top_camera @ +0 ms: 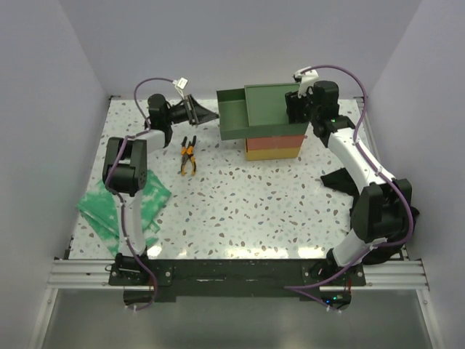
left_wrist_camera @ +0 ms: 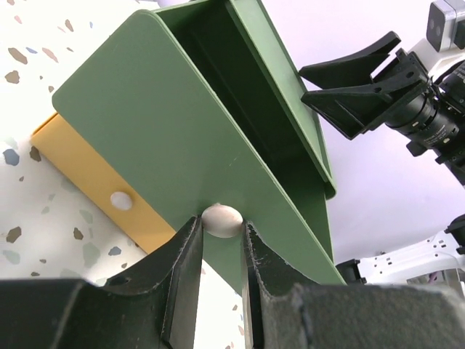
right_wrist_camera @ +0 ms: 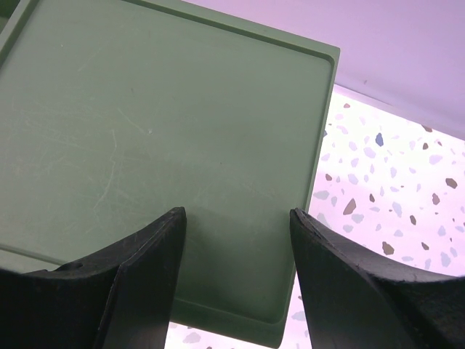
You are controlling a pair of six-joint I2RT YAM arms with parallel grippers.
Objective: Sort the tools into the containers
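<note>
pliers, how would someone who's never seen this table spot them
Find the three-colour drawer stack at the far side of the speckled table. Left of it, nearer than the pulled-out green drawer, lie the pliers. Orange-and-black handles set them apart from the green patterned cloth nearby.

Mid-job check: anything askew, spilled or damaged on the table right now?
Nothing damaged or spilled. The green top drawer sticks far out of the stack, but the left end effector grips its white knob, so that looks deliberate. The pliers lie unsorted on the table.
</note>
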